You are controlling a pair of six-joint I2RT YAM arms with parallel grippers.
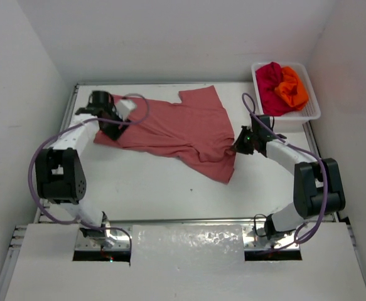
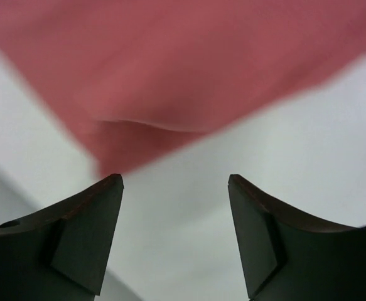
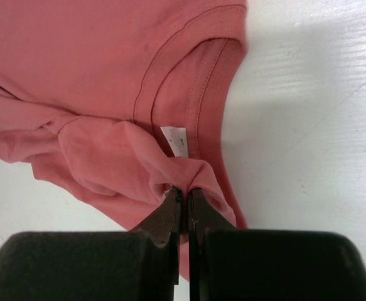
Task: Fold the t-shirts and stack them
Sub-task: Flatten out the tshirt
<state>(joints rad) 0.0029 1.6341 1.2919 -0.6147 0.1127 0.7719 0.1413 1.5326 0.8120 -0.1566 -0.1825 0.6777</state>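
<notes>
Salmon-pink t-shirt lies rumpled across the worktop: looks soft, light, likely to sag, best taken at hem or shoulders. Right tool pinches a fold beside the collar; only its wrist view shows the label. Left tool hangs parted and empty at the shirt's left edge. Overhead alone shows crimson t-shirt and orange t-shirt heaped in the basket.
</notes>
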